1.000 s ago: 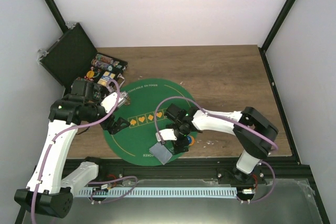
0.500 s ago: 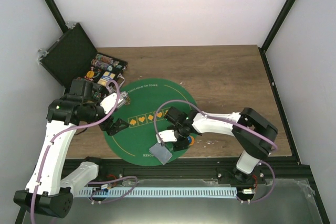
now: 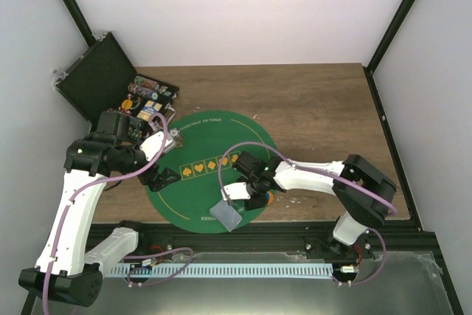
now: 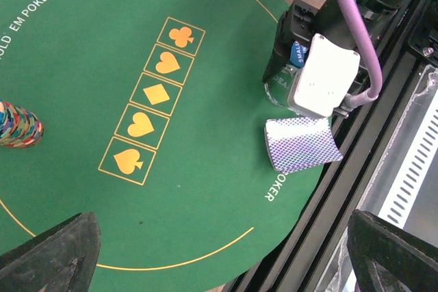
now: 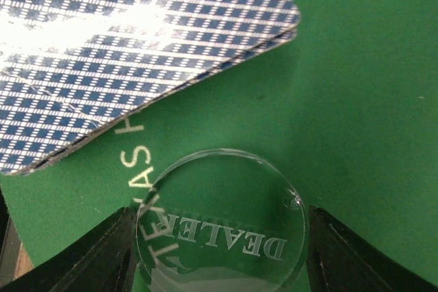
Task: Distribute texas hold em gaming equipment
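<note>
The top external camera sits high above and behind the arm bases and looks down on the whole table (image 3: pixel 317 108) from far off. The left wrist camera hangs at middle height over the green mat (image 4: pixel 89 46), facing down, with the front rail (image 4: pixel 404 169) along its right side. With the top view it shares the mat, the card deck (image 4: pixel 301 143) and the chip stack (image 4: pixel 17 124). The right wrist camera looks down from very close, showing only a deck corner, a patch of mat and the clear dealer disc (image 5: pixel 222 220).
</note>
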You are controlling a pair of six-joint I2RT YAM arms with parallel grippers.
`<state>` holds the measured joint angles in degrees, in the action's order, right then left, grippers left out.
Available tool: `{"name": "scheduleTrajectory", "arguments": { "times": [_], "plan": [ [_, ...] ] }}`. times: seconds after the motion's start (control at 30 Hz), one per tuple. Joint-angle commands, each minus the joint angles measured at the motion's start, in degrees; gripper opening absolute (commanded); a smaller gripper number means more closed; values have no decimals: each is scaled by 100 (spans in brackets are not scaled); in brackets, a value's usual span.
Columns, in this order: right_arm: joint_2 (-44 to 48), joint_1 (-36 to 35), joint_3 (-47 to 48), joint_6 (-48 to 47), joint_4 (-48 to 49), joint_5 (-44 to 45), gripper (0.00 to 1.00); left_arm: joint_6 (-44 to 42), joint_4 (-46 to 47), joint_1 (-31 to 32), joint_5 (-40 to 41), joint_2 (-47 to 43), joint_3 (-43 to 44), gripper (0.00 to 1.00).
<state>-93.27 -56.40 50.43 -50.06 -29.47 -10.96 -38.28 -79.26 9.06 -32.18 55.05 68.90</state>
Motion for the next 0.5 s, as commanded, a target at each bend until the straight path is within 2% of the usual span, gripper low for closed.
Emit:
{"name": "scheduleTrajectory", "arguments": {
  "times": [0.0, 0.17, 0.27, 0.33, 0.47],
  "plan": [
    [468, -24, 15, 110, 205, 147, 47, -87, -113, 25, -96, -36, 141, 99],
    [982, 406, 277, 338, 314, -47, 44, 87, 26, 21, -107, -12, 95, 99],
    [1050, 878, 508, 456, 768, -254, 42, 323, 284, 21, -94, 2, 4, 99],
    [834, 1205, 798, 735, 1129, -396, 42, 525, 502, 23, 18, 21, -106, 99],
    [-171, 1772, 1822, 1744, 1501, -342, 41, 969, 954, 25, 329, 24, -302, 99]
  ]
}}
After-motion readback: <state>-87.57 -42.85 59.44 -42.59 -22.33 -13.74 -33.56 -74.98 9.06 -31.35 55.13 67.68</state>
